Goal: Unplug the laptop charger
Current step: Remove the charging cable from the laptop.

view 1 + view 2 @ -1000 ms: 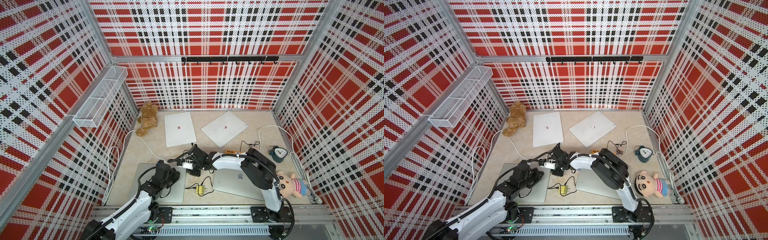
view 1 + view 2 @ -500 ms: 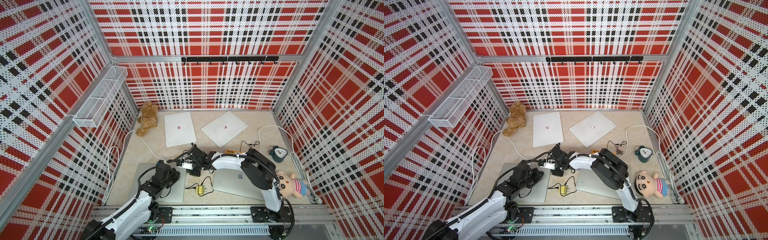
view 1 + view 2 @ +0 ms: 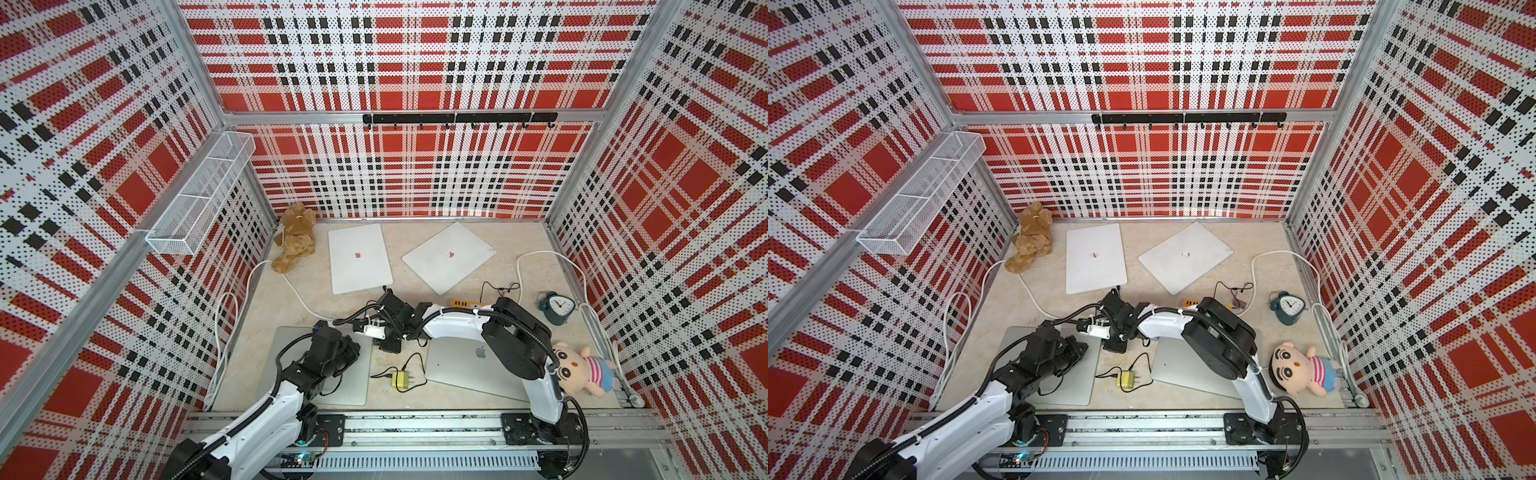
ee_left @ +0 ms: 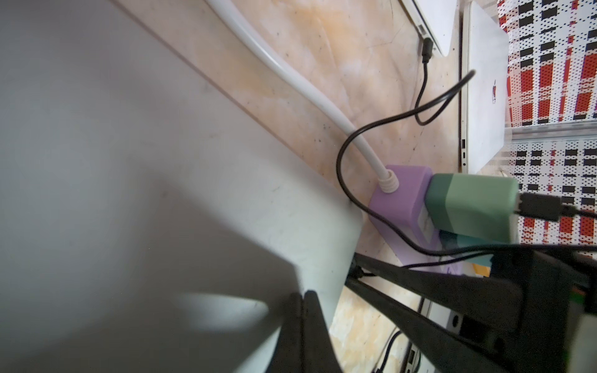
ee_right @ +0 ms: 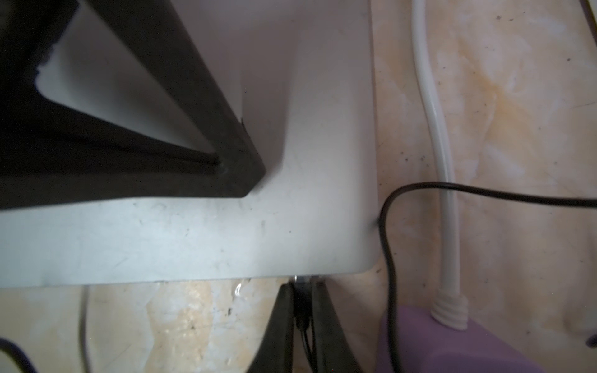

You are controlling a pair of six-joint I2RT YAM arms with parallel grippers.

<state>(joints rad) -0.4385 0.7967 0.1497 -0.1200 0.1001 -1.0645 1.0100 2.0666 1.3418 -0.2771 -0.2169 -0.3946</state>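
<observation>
In a top view, pinning the grey laptop (image 3: 358, 380) with the closed left gripper (image 3: 352, 353); in the right wrist view, nipping the light, rigid charger plug (image 5: 302, 284) at that laptop's edge with the narrowed right gripper (image 5: 302, 289), likely best pulled by its shell, not the limp cord (image 5: 304, 326).

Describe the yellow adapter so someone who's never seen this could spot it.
Find the metal rail along the front. Just behind it, between two grey laptops, lies the adapter: a small yellow block on a thin black cord, the only yellow thing there.
</observation>
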